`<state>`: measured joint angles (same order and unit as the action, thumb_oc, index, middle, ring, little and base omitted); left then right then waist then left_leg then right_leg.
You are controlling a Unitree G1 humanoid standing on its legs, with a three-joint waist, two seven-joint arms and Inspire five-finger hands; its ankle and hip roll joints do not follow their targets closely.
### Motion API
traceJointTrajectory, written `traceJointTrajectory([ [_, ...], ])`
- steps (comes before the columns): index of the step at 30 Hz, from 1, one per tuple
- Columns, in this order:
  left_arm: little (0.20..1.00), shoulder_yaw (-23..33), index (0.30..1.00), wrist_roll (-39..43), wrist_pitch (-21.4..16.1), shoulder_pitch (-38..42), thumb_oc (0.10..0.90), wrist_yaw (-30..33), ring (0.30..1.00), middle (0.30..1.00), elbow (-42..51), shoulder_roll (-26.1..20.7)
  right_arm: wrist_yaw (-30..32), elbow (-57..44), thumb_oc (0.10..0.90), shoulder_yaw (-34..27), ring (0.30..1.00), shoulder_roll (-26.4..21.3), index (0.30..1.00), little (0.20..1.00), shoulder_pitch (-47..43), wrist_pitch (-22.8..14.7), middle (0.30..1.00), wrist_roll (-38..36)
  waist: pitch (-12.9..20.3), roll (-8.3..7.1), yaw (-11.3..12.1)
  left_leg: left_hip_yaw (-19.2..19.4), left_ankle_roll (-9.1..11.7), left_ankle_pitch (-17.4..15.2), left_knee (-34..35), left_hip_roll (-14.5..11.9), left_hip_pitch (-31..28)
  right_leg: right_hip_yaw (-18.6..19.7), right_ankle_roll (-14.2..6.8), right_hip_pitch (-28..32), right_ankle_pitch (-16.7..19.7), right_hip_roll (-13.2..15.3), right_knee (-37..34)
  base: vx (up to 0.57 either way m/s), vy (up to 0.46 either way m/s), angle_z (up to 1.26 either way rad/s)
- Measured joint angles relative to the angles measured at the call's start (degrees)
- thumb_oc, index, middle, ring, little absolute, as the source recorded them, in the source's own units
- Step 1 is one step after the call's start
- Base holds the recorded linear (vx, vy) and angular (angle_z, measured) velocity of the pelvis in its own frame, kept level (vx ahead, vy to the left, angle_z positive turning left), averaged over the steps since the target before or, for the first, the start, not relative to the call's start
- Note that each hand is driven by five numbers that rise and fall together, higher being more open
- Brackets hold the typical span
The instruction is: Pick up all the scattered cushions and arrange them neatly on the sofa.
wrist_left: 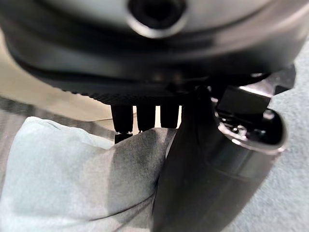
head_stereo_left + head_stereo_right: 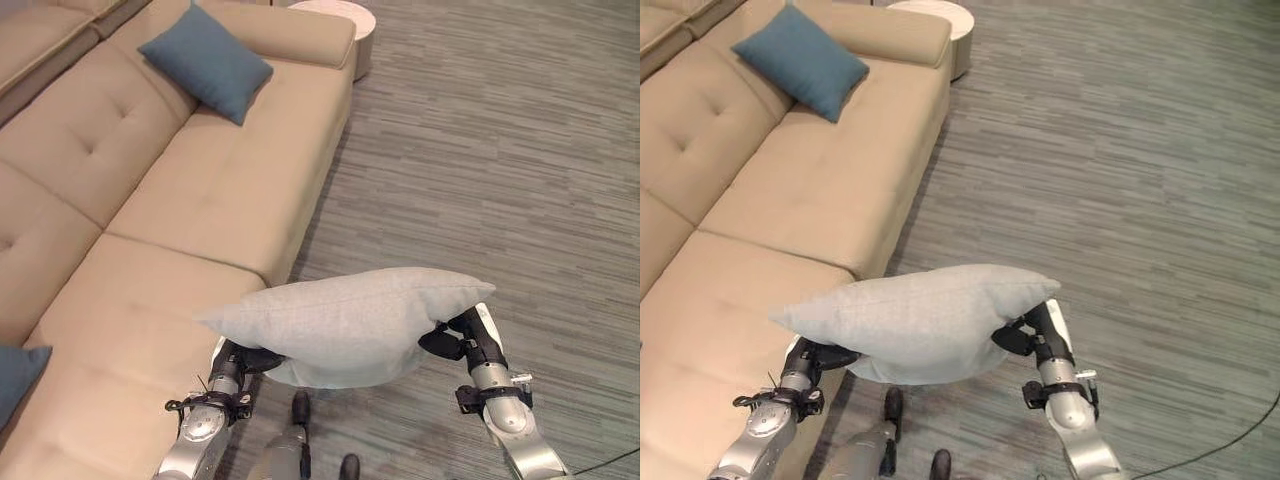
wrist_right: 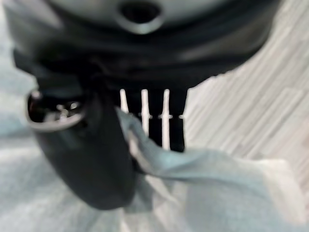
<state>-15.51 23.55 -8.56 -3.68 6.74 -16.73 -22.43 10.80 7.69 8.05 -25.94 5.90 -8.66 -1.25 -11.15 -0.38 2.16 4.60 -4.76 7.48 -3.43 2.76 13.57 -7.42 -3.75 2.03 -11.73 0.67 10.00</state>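
Observation:
I hold a pale grey cushion (image 2: 345,320) level between both hands, above the front edge of the beige sofa (image 2: 220,190) and the floor beside it. My left hand (image 2: 255,358) grips its left end from below. In the left wrist view the thumb (image 1: 193,183) and fingers (image 1: 145,118) pinch the cloth (image 1: 63,179). My right hand (image 2: 450,340) holds the right end, and the right wrist view shows its thumb (image 3: 91,159) pressing a fold of the cushion (image 3: 217,193) against the fingers (image 3: 159,125). A teal cushion (image 2: 207,62) leans at the sofa's far end. Another teal cushion (image 2: 15,375) peeks in at the near left.
A round white side table (image 2: 345,20) stands past the sofa's far armrest. Grey striped carpet (image 2: 500,150) stretches to the right. The sofa seat (image 2: 140,310) lies just left of the held cushion.

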Motion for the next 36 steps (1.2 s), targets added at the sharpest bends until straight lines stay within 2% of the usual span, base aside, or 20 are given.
traceJointTrajectory([
  [1,0.3,-0.2,0.3,0.0,0.0,0.6,0.4,0.0,0.3,0.3,0.0,-0.6,-0.5,-0.1,0.4,0.1,0.3,0.0,0.3,0.3,0.0,0.0,0.3,0.0,0.0,-0.22,0.1,-0.1,-0.5,-0.5,0.3,0.9,-1.4,-0.2,-2.4,-2.8,-2.6,2.2,8.5,0.13,0.174,-0.01],
  [2,0.3,-0.1,0.3,0.0,0.0,0.9,0.4,0.0,0.3,0.3,0.0,-1.0,-0.7,-0.4,0.4,0.1,0.3,0.0,0.3,0.3,0.0,0.0,0.3,0.0,0.0,-0.44,0.0,-0.5,-0.7,-1.2,0.4,1.5,-2.0,0.0,-3.3,-4.0,-2.5,3.2,11.5,0.19,0.221,0.02],
  [4,0.3,0.0,0.3,0.1,0.0,2.2,0.4,0.0,0.3,0.3,0.2,-2.7,-1.1,-1.6,0.4,0.4,0.3,0.8,0.3,0.3,0.1,0.0,0.3,0.0,-0.3,-0.9,-0.2,-2.0,-2.5,-2.9,0.4,2.8,-4.1,-0.6,-5.4,-10.3,-3.0,5.9,26.6,0.18,0.1,0.24],
  [6,0.3,0.5,0.3,0.1,-0.1,2.2,0.4,0.0,0.3,0.3,0.5,-3.1,-1.3,-1.8,0.4,0.4,0.3,1.6,0.3,0.3,0.1,0.0,0.3,0.0,-0.4,-0.98,0.0,-2.8,-3.2,-3.9,0.7,3.0,-5.8,-2.1,-5.0,-12.3,-3.3,7.4,29.0,0.25,0.016,0.28],
  [10,0.3,1.1,0.3,0.2,0.0,1.4,0.4,0.1,0.3,0.3,1.1,-3.5,-1.9,-2.1,0.4,0.6,0.3,2.0,0.3,0.3,-0.1,-0.1,0.3,0.0,-0.6,-1.02,-0.3,-7.8,-1.2,-6.0,1.6,2.1,-9.0,-3.0,-2.4,-17.6,-1.0,7.0,14.7,0.35,-0.049,0.5],
  [12,0.3,1.5,0.3,0.0,-0.1,1.4,0.4,0.1,0.3,0.3,-0.1,-2.2,-1.9,-1.7,0.4,0.7,0.3,1.9,0.3,0.3,0.2,0.0,0.3,0.0,-0.8,-1.29,-1.0,-12.9,-1.0,-7.7,1.7,2.0,-9.6,2.2,-2.2,-22.4,7.3,2.7,3.1,0.39,-0.081,0.87],
  [14,0.3,1.0,0.3,0.0,-0.1,1.3,0.4,0.0,0.3,0.3,-1.8,-1.3,-1.9,-1.5,0.4,0.7,0.3,2.0,0.3,0.3,0.6,0.0,0.3,0.1,-0.9,-1.85,-3.2,-16.2,0.1,-8.0,1.5,2.7,-10.9,6.2,-3.3,-23.0,12.9,1.4,-4.5,0.3,-0.113,1.17],
  [16,0.3,0.3,0.3,0.0,-0.1,0.3,0.4,0.0,0.3,0.3,-1.9,-1.0,-1.9,-1.3,0.4,0.5,0.3,1.9,0.3,0.3,1.3,0.0,0.3,0.1,-0.8,-3.46,-3.2,-19.0,0.8,-10.4,1.5,4.3,-12.8,6.5,-2.9,-21.9,14.9,3.0,-7.0,0.31,-0.151,0.92],
  [17,0.3,0.2,0.3,0.0,-0.1,-0.1,0.4,0.0,0.3,0.3,-2.0,-0.7,-1.9,-1.2,0.4,0.4,0.3,1.8,0.3,0.3,1.7,0.1,0.3,0.1,-0.8,-3.23,-3.4,-20.6,0.9,-11.7,1.2,4.3,-13.5,6.1,-1.6,-20.9,18.4,3.1,-6.8,0.19,-0.108,0.75],
  [19,0.3,0.5,0.3,0.0,-0.1,-0.9,0.4,0.0,0.3,0.3,-2.0,1.0,-1.9,-0.8,0.4,-0.1,0.3,1.3,0.3,0.3,1.9,0.2,0.3,0.1,0.0,-1.34,-3.3,-22.3,2.0,-14.2,0.0,1.8,-13.9,5.3,-0.4,-20.5,19.4,1.0,-4.7,0.21,-0.162,0.68],
  [21,0.3,0.6,0.3,0.0,-0.1,-0.8,0.4,0.0,0.3,0.3,-1.8,0.8,-2.1,-0.6,0.4,0.1,0.3,0.0,0.3,0.3,1.0,0.3,0.3,0.0,0.1,-0.82,-3.2,-20.6,5.3,-15.0,-3.5,-0.9,-13.9,1.8,2.8,-18.6,18.4,-0.8,-4.0,0.29,-0.272,0.75],
  [24,0.3,-0.1,0.3,0.1,-0.1,-0.9,0.4,-0.4,0.3,0.3,-1.1,0.9,-2.0,-0.7,0.4,-0.3,0.3,-0.7,0.3,0.3,0.6,0.2,0.3,0.0,0.0,-1.83,-3.0,-18.2,7.4,-15.6,-15.1,-1.4,-10.9,-0.7,6.1,-14.4,16.1,-1.9,-4.4,0.07,-0.13,0.61],
  [25,0.3,-0.1,0.3,0.2,-0.1,-0.7,0.4,-0.4,0.3,0.3,-0.7,1.0,-2.0,-0.7,0.4,-0.6,0.3,-0.6,0.3,0.3,0.0,0.1,0.3,-0.1,-0.2,-2.37,-3.0,-17.0,8.1,-15.8,-24.0,-0.9,-6.8,-1.3,7.0,-13.6,16.0,-2.0,-4.7,0.04,-0.108,0.29],
  [27,0.3,0.5,0.3,1.1,-0.4,0.0,0.4,-0.5,0.3,0.3,-0.5,0.8,-1.8,-0.8,0.4,-0.5,0.3,-0.5,0.3,0.3,-1.3,-0.3,0.3,-0.3,-0.3,-2.91,-3.4,-12.6,8.9,-15.8,-32.6,-2.6,0.9,-3.5,8.0,-11.8,14.6,-2.5,-6.5,0.09,-0.119,0.36],
  [29,0.3,1.1,0.3,1.1,-0.4,0.0,0.4,-0.4,0.3,0.3,-0.1,0.3,-1.8,-0.9,0.4,-0.3,0.3,-0.3,0.3,0.3,-1.8,-0.3,0.3,-0.4,-0.7,-4.71,-3.0,-7.9,8.0,-16.2,-28.6,-3.6,3.3,-3.5,7.2,-10.6,14.7,-2.6,-8.6,0.19,-0.073,0.14],
  [32,0.3,0.3,0.3,1.1,-0.4,0.0,0.4,-0.8,0.3,0.3,-0.2,0.5,-1.7,-0.9,0.4,-0.8,0.3,-0.3,0.3,0.3,-0.5,-0.2,0.3,-0.5,-0.9,-4.91,-3.6,-3.1,7.8,-14.9,-16.6,-3.5,3.4,-6.7,6.7,-8.5,14.7,-2.5,-10.1,0.18,-0.032,0.33],
  [33,0.3,-0.1,0.3,1.1,-0.4,0.0,0.4,-0.9,0.3,0.3,-0.3,0.7,-1.6,-0.9,0.4,-1.1,0.3,-0.3,0.3,0.3,-0.1,-0.3,0.3,-0.6,-0.9,-4.93,-3.7,-1.1,7.8,-14.1,-14.1,-3.3,4.0,-7.5,4.3,-8.1,13.2,-2.4,-10.2,0.26,0.007,0.54],
  [34,0.3,-0.3,0.3,1.1,-0.4,0.0,0.4,-0.9,0.3,0.3,-0.3,0.8,-1.5,-0.8,0.4,-1.4,0.3,-0.2,0.3,0.3,0.3,-0.2,0.3,-0.6,-0.9,-4.82,-4.2,0.8,7.0,-13.1,-11.7,-3.1,4.6,-8.6,0.1,-8.1,11.8,-2.3,-9.7,0.22,0.034,0.64],
  [35,0.3,-0.3,0.3,1.1,-0.4,-0.1,0.4,-1.0,0.3,0.3,-0.3,1.6,-1.4,-0.7,0.4,-1.8,0.3,-0.1,0.3,0.3,0.8,-0.3,0.3,-0.6,-1.3,-3.7,-4.5,2.2,7.1,-11.0,-8.2,-4.3,5.6,-10.4,-6.1,-9.5,7.2,-2.4,-4.7,0.22,0.034,0.6],
  [36,0.3,-0.2,0.3,1.1,-0.4,-0.4,0.4,-1.4,0.3,0.3,-0.3,0.9,-1.4,-0.8,0.4,-1.8,0.3,-0.4,0.3,0.3,1.0,-0.3,0.3,-0.6,-1.2,-3.6,-4.2,4.3,8.8,-9.5,-7.6,-4.9,5.4,-11.0,-0.8,-9.2,7.0,-3.3,-4.0,0.16,0.06,0.56],
])
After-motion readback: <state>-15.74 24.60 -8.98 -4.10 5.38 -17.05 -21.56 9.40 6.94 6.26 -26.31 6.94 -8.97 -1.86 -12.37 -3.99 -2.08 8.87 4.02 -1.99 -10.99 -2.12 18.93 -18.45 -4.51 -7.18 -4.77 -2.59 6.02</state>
